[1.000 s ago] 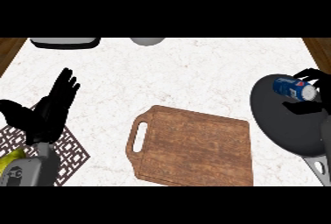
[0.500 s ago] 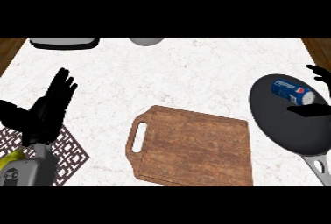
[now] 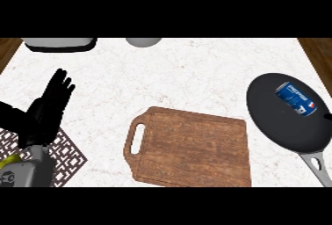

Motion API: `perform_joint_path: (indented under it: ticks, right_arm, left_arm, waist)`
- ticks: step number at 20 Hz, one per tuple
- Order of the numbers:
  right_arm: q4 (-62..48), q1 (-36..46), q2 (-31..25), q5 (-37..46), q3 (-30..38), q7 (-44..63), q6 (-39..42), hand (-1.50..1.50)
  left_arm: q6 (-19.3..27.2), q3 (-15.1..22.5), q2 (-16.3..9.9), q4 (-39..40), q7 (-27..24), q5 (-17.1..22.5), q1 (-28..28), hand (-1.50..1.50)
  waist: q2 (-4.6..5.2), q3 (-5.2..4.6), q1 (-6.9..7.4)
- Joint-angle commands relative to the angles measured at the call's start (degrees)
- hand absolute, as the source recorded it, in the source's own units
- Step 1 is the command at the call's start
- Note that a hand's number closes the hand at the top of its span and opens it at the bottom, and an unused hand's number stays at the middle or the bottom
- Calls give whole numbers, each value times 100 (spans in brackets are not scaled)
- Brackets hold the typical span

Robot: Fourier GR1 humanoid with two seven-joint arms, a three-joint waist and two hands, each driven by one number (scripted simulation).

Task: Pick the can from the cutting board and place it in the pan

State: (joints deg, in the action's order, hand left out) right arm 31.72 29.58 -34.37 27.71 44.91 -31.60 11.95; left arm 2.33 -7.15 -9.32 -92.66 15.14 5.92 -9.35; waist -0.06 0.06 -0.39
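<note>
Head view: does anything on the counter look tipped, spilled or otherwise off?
Only one thing: the can lies on its side in the pan rather than standing. Nothing has spilled. The cutting board sits flat, and the left hand rests open at the left edge.

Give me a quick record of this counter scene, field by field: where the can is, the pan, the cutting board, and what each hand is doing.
can: blue can lying on its side inside the pan
pan: dark pan at the counter's right, handle toward the lower right
cutting board: wooden cutting board at centre, nothing on it, handle slot on its left
left hand: left hand open, fingers up, resting at the left edge
right hand: only a fingertip in view at the right edge
task state: can is in the pan
</note>
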Motion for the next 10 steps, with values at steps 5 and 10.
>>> perform_joint_path:
  ticks: [5,10]
  right_arm:
    - [-573,-855,-1168,-1076,699,-742,2348,-150]
    - [-812,-1579,-1391,-1214,642,-1625,2629,-150]
  left_arm:
    - [408,240,322,90,-81,-378,-89,0]
    - [44,-1,54,27,117,6,-94,0]
  waist:
    - [5,2,-40]
    - [21,12,25]
